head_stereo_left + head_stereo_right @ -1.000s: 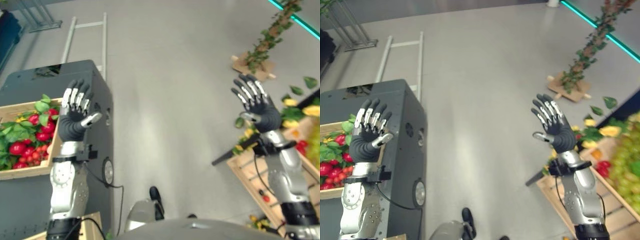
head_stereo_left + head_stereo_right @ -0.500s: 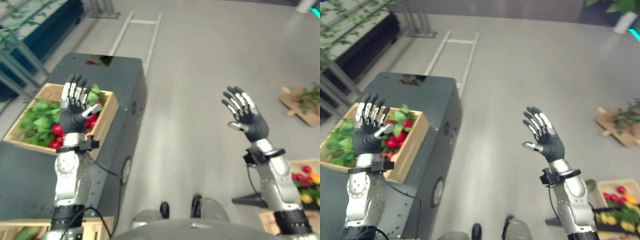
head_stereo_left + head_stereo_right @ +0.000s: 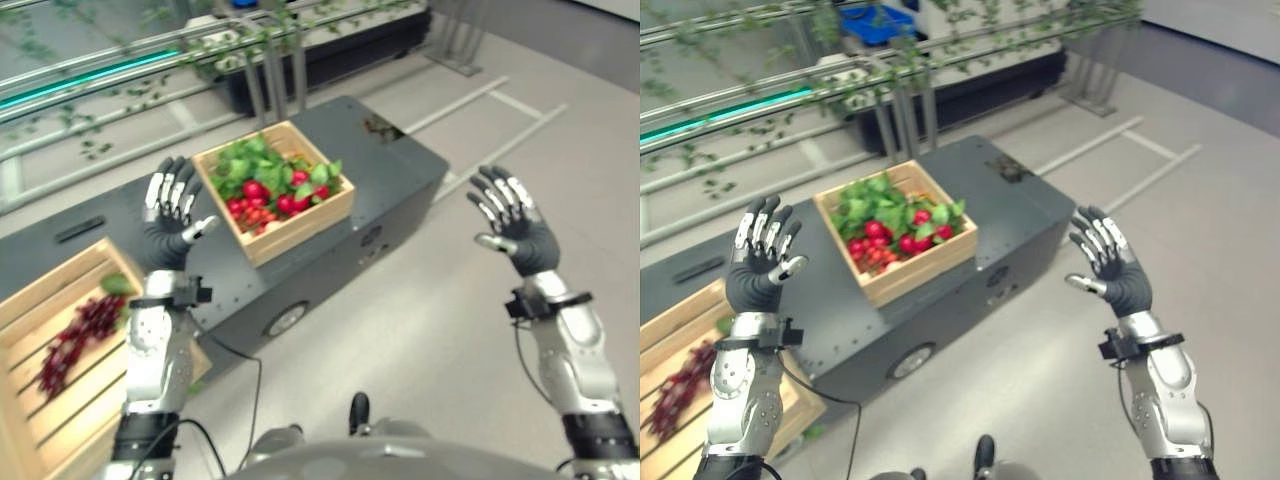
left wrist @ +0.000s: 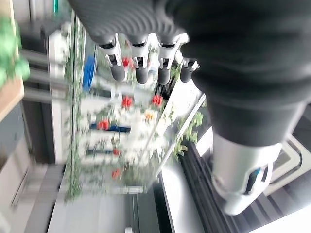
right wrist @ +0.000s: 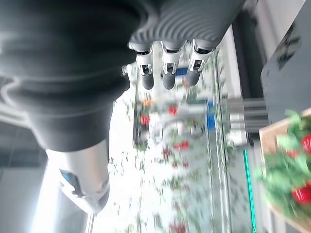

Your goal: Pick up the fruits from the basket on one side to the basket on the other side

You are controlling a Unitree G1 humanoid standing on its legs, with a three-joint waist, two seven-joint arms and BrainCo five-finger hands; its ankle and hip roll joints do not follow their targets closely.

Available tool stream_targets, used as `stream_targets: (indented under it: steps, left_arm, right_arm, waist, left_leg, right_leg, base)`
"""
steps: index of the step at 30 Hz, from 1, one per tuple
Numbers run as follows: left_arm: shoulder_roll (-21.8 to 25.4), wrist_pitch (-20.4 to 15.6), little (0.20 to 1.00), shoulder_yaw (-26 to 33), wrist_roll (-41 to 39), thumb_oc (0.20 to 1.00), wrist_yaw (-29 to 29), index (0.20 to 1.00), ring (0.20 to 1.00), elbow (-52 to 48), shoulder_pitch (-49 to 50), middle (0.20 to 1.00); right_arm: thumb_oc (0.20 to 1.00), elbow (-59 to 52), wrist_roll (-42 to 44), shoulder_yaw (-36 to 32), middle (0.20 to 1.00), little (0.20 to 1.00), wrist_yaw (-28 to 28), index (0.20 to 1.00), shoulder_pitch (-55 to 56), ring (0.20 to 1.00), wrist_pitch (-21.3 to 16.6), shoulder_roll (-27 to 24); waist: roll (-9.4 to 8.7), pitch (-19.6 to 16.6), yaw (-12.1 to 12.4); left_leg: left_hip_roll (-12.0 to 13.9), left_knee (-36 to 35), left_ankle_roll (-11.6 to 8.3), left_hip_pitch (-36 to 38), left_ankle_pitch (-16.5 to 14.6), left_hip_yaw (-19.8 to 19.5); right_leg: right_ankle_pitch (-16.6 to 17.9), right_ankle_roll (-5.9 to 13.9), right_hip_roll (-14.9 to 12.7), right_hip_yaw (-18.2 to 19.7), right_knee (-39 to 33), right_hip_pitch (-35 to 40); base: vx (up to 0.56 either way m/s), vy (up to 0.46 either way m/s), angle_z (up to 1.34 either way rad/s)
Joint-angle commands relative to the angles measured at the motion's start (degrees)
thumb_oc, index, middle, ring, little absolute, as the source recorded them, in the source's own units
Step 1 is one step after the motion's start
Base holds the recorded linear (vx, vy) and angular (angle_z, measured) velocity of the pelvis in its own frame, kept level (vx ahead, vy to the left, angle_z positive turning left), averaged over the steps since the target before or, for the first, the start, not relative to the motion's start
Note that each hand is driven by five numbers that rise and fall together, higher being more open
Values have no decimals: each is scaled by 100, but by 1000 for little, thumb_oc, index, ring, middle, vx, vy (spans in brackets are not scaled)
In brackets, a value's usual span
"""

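A wooden crate (image 3: 300,222) full of red fruits (image 3: 252,189) and green leaves stands on a dark grey cart (image 3: 400,170). A second wooden crate (image 3: 30,310) at the lower left holds a bunch of dark red grapes (image 3: 75,335). My left hand (image 3: 168,218) is raised in the air, fingers straight and spread, just left of the full crate and holding nothing. My right hand (image 3: 517,230) is raised the same way, open and empty, over the floor to the right of the cart.
Behind the cart runs a metal rack (image 3: 120,75) hung with green vines. A white ladder-like frame (image 3: 505,100) lies on the grey floor at the right. Open floor (image 3: 430,330) lies between the cart and my right arm.
The whole picture has swung round, so the camera has turned: the cart and full crate now sit in the middle, and the grape crate has come into view. Both hands stay raised and open.
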Motion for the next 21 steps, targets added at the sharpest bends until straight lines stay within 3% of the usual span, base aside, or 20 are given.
stream_targets:
  steps: [1, 3, 4, 6, 7, 8, 13, 21]
  left_arm:
    - [346, -192, 1000, 162, 1, 1000, 6, 1000, 1000, -333, -75, 1000]
    - [316, -212, 1000, 255, 5, 1000, 15, 1000, 1000, -383, -49, 1000]
    - [321, -219, 1000, 272, -7, 1000, 13, 1000, 1000, -404, -42, 1000]
    - [328, -228, 1000, 272, 0, 1000, 17, 1000, 1000, -405, -54, 1000]
    - [337, -221, 1000, 219, -29, 1000, 12, 1000, 1000, -401, -100, 1000]
    - [360, -217, 1000, 177, -10, 1000, 22, 1000, 1000, -396, -120, 1000]
    - [412, -155, 1000, 186, 86, 1000, 26, 1000, 1000, -460, -101, 1000]
    - [486, -89, 1000, 338, 205, 1000, 46, 1000, 1000, -546, 72, 1000]
  right_arm:
    - [1000, -410, 61, -211, 1000, 1000, -78, 1000, -123, 1000, -328, -42]
    - [1000, -428, 75, -237, 1000, 1000, -49, 1000, -77, 1000, -325, 24]
    - [1000, -403, 80, -229, 1000, 1000, -63, 1000, -57, 1000, -362, 78]
    - [1000, -417, 99, -223, 1000, 1000, -51, 1000, -59, 1000, -366, 88]
    - [1000, -406, 136, -217, 1000, 1000, -83, 1000, -46, 1000, -374, 142]
    - [1000, -409, 138, -227, 1000, 1000, -127, 1000, -29, 1000, -418, 172]
    - [1000, -316, -30, -267, 1000, 1000, -238, 1000, 11, 1000, -406, 326]
    - [1000, -216, -317, -236, 1000, 1000, -424, 1000, -69, 1000, -374, 535]
  waist:
    - [-124, -198, -59]
    - [-146, -273, -116]
    - [-130, -334, -185]
    - [-106, -347, -224]
    - [3, -423, -268]
    - [35, -434, -293]
    - [26, -509, -169]
    - [10, -464, 108]
  left_leg:
    - [166, 178, -226, -246, 221, 325]
    - [315, 266, -217, -54, 120, 821]
    - [484, 300, -274, 161, 81, 1284]
    - [533, 259, -306, 267, 75, 1426]
    - [530, 124, -367, 521, -143, 1509]
    - [523, -67, -363, 501, -85, 1597]
    - [379, -667, -262, 609, 48, 1509]
    - [-9, -871, 14, 608, 6, 1240]
  right_leg:
    - [-566, 943, -331, -306, -110, 654]
    - [-544, 928, -390, -591, -174, 683]
    - [-552, 910, -421, -895, -214, 737]
    - [-561, 906, -429, -1056, -235, 774]
    - [-695, 921, -389, -1217, -186, 827]
    - [-658, 944, -402, -1297, -170, 833]
    - [-443, 1061, -545, -1481, -231, 937]
    - [-137, 1263, -885, -1564, -224, 928]
  base:
    - [-104, -52, 69]
    - [-68, -13, 73]
    - [-82, 18, 84]
    - [-30, 40, 94]
    - [14, 97, 93]
    - [31, 125, 113]
    - [10, 169, 65]
    - [-23, 213, 29]
